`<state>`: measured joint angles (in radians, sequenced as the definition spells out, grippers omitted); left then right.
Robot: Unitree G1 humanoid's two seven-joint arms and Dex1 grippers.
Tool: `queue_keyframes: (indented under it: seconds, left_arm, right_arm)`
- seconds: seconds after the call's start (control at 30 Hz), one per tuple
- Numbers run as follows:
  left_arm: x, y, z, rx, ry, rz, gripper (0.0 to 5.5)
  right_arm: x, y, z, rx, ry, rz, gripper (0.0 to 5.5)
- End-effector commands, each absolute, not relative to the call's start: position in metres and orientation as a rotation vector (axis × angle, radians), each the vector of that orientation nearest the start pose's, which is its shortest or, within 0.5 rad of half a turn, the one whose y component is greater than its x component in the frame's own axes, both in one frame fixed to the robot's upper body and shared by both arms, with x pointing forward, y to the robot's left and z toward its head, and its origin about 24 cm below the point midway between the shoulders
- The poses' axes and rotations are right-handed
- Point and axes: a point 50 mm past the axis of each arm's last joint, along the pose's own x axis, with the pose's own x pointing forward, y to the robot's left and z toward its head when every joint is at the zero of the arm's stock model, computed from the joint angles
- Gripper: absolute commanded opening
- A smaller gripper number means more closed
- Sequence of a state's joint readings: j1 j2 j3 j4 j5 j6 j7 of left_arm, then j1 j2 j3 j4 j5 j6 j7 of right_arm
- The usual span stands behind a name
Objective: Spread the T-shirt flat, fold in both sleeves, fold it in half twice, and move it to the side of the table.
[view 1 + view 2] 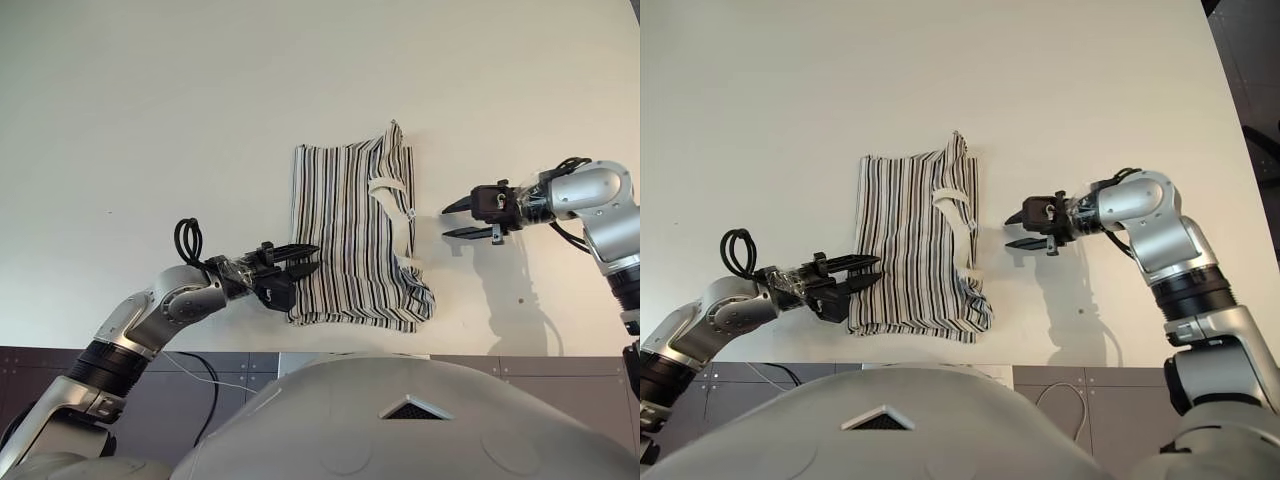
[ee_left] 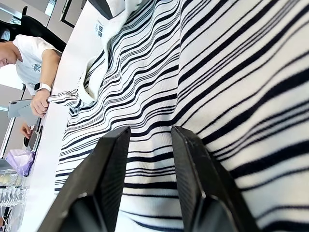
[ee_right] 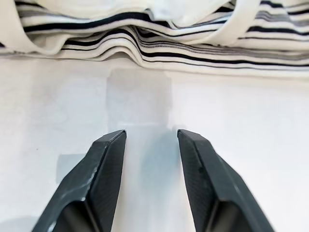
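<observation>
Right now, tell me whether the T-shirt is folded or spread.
Folded: the T-shirt lies as a narrow rectangle, no sleeves spread out, layers stacked at its edge.

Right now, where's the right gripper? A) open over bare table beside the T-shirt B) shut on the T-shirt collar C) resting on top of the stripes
A: the right gripper has its fingers apart over bare table, short of the T-shirt edge.

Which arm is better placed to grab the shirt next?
Left, probably. The left tool, open, sits over the shirt's near corner; the right tool, also open, is off the shirt, over the table.
</observation>
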<state>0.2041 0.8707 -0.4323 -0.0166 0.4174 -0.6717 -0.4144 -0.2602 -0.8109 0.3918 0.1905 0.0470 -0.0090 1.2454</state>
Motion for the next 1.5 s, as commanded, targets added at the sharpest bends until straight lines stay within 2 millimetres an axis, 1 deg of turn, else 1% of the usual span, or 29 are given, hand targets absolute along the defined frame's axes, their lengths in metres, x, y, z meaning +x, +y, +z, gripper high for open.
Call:
queue_keyframes:
  seconds: [0.03, 0.1, 0.13, 0.17, 0.23, 0.27, 0.37, 0.43, 0.47, 0.53, 0.6, 0.73, 0.8, 0.93, 1.0, 1.07, 1.13, 1.23, 1.3, 1.33, 1.37, 1.4, 1.43, 1.5]
  left_arm:
    - [0.11, 0.219, -0.032, 1.174, 0.322, -1.431, 1.58]
    - [0.111, 0.22, -0.033, 1.174, 0.325, -1.431, 1.58]
    - [0.112, 0.22, -0.033, 1.174, 0.323, -1.431, 1.58]
    - [0.113, 0.219, -0.033, 1.175, 0.319, -1.432, 1.58]
    - [0.117, 0.217, -0.032, 1.176, 0.306, -1.436, 1.58]
    - [0.119, 0.216, -0.031, 1.176, 0.3, -1.44, 1.58]
    - [0.119, 0.214, -0.031, 1.173, 0.285, -1.455, 1.58]
    - [0.12, 0.211, -0.031, 1.166, 0.275, -1.462, 1.58]
    - [0.12, 0.21, -0.031, 1.162, 0.27, -1.464, 1.58]
    - [0.12, 0.208, -0.031, 1.159, 0.264, -1.469, 1.58]
    - [0.118, 0.208, -0.032, 1.155, 0.269, -1.466, 1.58]
    - [0.109, 0.208, -0.038, 1.139, 0.303, -1.448, 1.58]
    - [0.105, 0.209, -0.041, 1.137, 0.326, -1.443, 1.58]
    - [0.101, 0.213, -0.047, 1.154, 0.373, -1.438, 1.58]
    - [0.098, 0.215, -0.049, 1.161, 0.391, -1.436, 1.58]
    - [0.097, 0.216, -0.05, 1.163, 0.401, -1.438, 1.58]
    - [0.096, 0.218, -0.05, 1.163, 0.408, -1.438, 1.58]
    - [0.094, 0.219, -0.05, 1.149, 0.417, -1.417, 1.58]
    - [0.099, 0.213, -0.045, 1.094, 0.391, -1.374, 1.58]
    - [0.105, 0.205, -0.039, 1.04, 0.357, -1.34, 1.58]
    - [0.111, 0.197, -0.031, 0.977, 0.324, -1.305, 1.58]
    - [0.115, 0.19, -0.022, 0.923, 0.29, -1.284, 1.58]
    - [0.118, 0.186, -0.016, 0.89, 0.271, -1.274, 1.58]
    - [0.12, 0.18, -0.005, 0.849, 0.247, -1.27, 1.58]
  right_arm:
    - [0.247, -0.229, 0.049, -0.656, 0.607, 1.285, 1.96]
    - [0.263, -0.205, 0.062, -0.577, 0.47, 1.251, 1.96]
    - [0.271, -0.189, 0.068, -0.545, 0.409, 1.249, 1.96]
    - [0.281, -0.171, 0.071, -0.532, 0.356, 1.25, 1.96]
    - [0.296, -0.146, 0.073, -0.542, 0.302, 1.254, 1.96]
    - [0.304, -0.134, 0.072, -0.559, 0.292, 1.264, 1.96]
    - [0.317, -0.107, 0.065, -0.603, 0.307, 1.328, 1.96]
    - [0.32, -0.094, 0.055, -0.637, 0.345, 1.371, 1.96]
    - [0.319, -0.091, 0.048, -0.667, 0.373, 1.4, 1.96]
    - [0.316, -0.091, 0.036, -0.731, 0.422, 1.441, 1.96]
    - [0.317, -0.104, 0.034, -0.805, 0.465, 1.47, 1.96]
    - [0.321, -0.144, 0.043, -0.894, 0.537, 1.478, 1.96]
    - [0.319, -0.159, 0.047, -0.914, 0.561, 1.486, 1.96]
    - [0.321, -0.171, 0.061, -0.909, 0.54, 1.481, 1.96]
    - [0.315, -0.176, 0.064, -0.903, 0.544, 1.499, 1.96]
    - [0.303, -0.188, 0.062, -0.907, 0.573, 1.524, 1.96]
    - [0.294, -0.201, 0.066, -0.904, 0.587, 1.526, 1.96]
    - [0.287, -0.214, 0.089, -0.894, 0.542, 1.498, 1.96]
    - [0.284, -0.213, 0.104, -0.876, 0.474, 1.472, 1.96]
    - [0.285, -0.207, 0.113, -0.836, 0.401, 1.433, 1.96]
    - [0.284, -0.198, 0.125, -0.776, 0.317, 1.401, 1.96]
    - [0.278, -0.186, 0.136, -0.679, 0.237, 1.386, 1.96]
    - [0.271, -0.177, 0.143, -0.606, 0.192, 1.389, 1.96]
    - [0.251, -0.15, 0.146, -0.485, 0.136, 1.439, 1.96]
